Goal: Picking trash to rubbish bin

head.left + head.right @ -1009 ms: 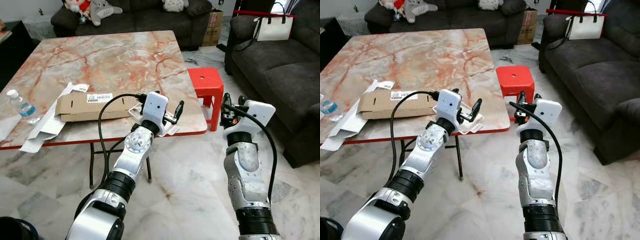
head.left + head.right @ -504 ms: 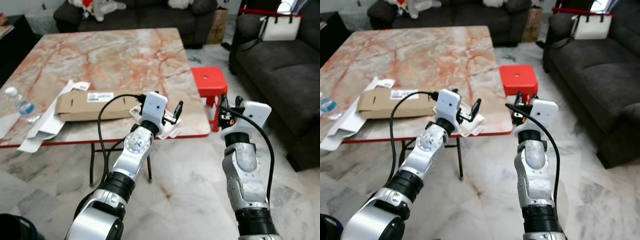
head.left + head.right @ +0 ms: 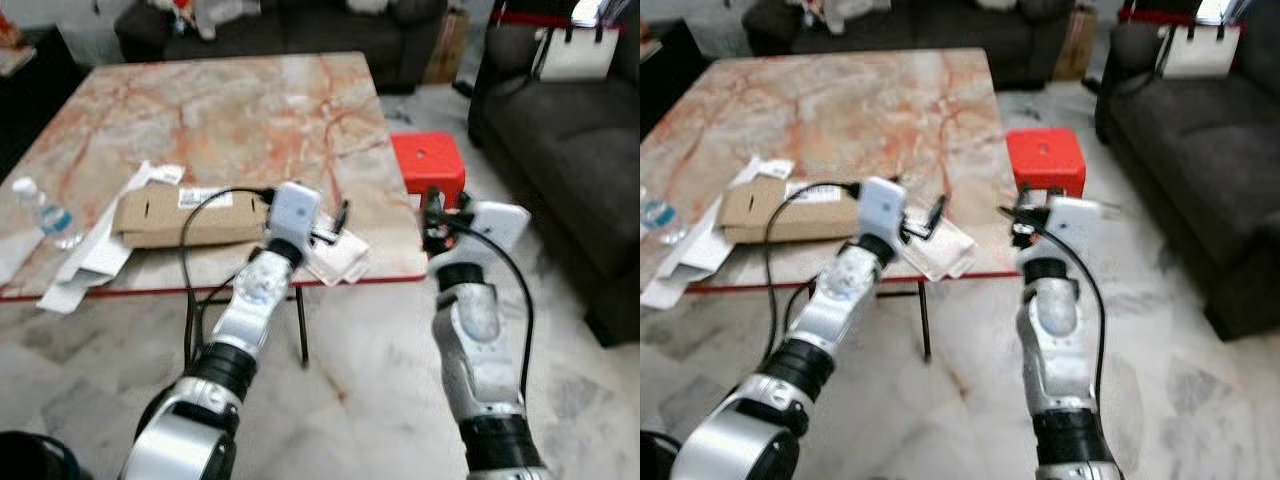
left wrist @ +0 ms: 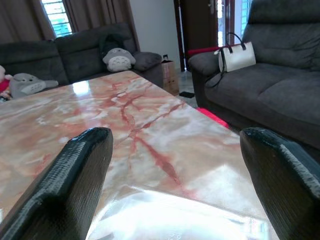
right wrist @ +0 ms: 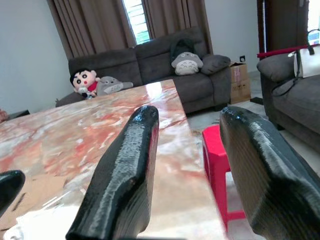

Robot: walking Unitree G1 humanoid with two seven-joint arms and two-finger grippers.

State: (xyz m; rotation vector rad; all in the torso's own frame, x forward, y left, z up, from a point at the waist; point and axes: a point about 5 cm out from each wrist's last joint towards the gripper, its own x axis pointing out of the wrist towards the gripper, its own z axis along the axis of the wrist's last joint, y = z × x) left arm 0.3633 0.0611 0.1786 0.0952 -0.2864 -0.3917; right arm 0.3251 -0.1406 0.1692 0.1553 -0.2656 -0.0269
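A crumpled white plastic wrapper (image 3: 340, 260) lies at the near edge of the marble table (image 3: 230, 110), to the right of a flat cardboard box (image 3: 185, 215). My left gripper (image 3: 335, 228) hovers just over the wrapper, fingers (image 4: 80, 170) spread wide and open, with the wrapper (image 4: 175, 215) shining below them. My right gripper (image 3: 431, 208) is raised off the table's right corner, in front of the red stool, open and holding nothing. White paper strips (image 3: 95, 250) and a small water bottle (image 3: 45, 212) lie further left.
A red plastic stool (image 3: 430, 160) stands by the table's right side. A dark sofa (image 3: 570, 150) with a white handbag (image 3: 575, 55) runs along the right, and another sofa (image 5: 150, 65) with plush toys stands behind the table. The floor is pale marble.
The whole picture has shifted and blurred, so the camera has moved. Both grippers keep much the same place, the left over the wrapper, the right by the stool.
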